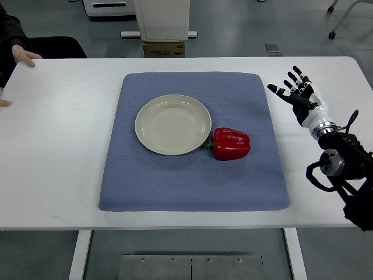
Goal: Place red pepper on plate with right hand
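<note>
Top view: a white table (52, 175) fills most of the picture, and a blue-grey cloth mat (192, 186) lies flat across its middle. On the mat, a little left of centre, sits a round cream plate (173, 124), upright and with nothing on it. The red pepper (231, 144) lies on the mat just beside the plate's lower right rim, its short green stem turned toward the plate and close to the rim; whether stem and rim touch cannot be told. The pepper is on the cloth, not on the plate.

The right hand (298, 93) comes in from the picture's right edge on a black and white arm, and it is over the bare table just past the mat's right border, near the upper right corner of the cloth. Its dark fingers (287, 84) are spread apart and stretched out, holding nothing. It is well apart from the pepper and from the plate.

At the far left edge, a person's hand (24, 56) rests on the table's corner, with a dark sleeve behind it.
</note>
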{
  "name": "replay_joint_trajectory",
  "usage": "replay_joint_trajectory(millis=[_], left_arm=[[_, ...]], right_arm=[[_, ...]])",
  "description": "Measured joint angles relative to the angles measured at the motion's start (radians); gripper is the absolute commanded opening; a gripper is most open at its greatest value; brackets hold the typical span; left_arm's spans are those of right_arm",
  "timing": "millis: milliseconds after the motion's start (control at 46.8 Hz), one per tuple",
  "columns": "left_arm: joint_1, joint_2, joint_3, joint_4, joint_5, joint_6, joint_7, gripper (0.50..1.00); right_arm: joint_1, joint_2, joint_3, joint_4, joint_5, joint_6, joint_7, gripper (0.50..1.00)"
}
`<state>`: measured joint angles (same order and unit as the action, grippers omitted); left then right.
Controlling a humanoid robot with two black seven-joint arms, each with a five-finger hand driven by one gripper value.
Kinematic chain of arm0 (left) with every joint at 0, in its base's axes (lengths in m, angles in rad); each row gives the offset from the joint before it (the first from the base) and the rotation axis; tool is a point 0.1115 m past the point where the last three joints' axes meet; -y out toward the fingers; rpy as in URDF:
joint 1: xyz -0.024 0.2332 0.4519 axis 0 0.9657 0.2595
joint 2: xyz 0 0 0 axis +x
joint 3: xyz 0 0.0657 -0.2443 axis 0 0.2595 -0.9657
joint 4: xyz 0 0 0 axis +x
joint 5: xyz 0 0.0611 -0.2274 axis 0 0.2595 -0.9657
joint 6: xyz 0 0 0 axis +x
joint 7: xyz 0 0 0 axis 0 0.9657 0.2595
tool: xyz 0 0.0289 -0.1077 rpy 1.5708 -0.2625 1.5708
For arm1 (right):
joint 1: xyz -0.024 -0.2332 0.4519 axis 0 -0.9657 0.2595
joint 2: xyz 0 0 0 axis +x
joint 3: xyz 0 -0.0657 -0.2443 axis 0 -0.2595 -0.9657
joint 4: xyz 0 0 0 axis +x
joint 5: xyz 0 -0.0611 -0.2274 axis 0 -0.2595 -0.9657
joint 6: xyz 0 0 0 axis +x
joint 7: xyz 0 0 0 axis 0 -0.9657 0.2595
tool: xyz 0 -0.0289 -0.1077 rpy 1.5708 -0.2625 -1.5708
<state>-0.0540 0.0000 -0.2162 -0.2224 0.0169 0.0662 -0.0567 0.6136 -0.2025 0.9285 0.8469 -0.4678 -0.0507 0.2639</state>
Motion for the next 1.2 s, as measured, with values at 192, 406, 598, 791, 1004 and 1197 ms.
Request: replay_joint_trajectory(millis=[192, 406, 598, 791, 1004, 1197], left_arm=[[-0.001, 0.0, 0.0, 0.0, 0.0, 0.001, 0.001, 1.0], [-0.001, 0.0, -0.001, 0.0, 0.0, 0.001, 0.002, 1.0], [0.0, 0.0, -0.002, 0.0, 0.0, 0.001, 0.001, 1.0], [0.0, 0.0, -0.002, 0.002, 0.0, 0.001, 0.0, 1.0], [0.0, 0.0, -0.002, 0.002, 0.0, 0.001, 0.0, 1.0], [0.0, 0.0, -0.002, 0.002, 0.0, 0.001, 0.0, 1.0]], right_arm=[[0.001, 0.003, 0.001, -0.001, 0.0, 0.0, 0.0, 1.0], [0.004, 0.004, 0.002, -0.003, 0.0, 0.0, 0.0, 1.0], [0.011, -0.001, 0.002, -0.006, 0.0, 0.001, 0.0, 1.0], [0.014, -0.002, 0.009, -0.012, 0.0, 0.003, -0.001, 1.0], [0.025, -0.002, 0.01, -0.033, 0.045, 0.003, -0.002, 1.0], [0.026, -0.002, 0.008, -0.036, 0.05, 0.003, -0.002, 1.0]])
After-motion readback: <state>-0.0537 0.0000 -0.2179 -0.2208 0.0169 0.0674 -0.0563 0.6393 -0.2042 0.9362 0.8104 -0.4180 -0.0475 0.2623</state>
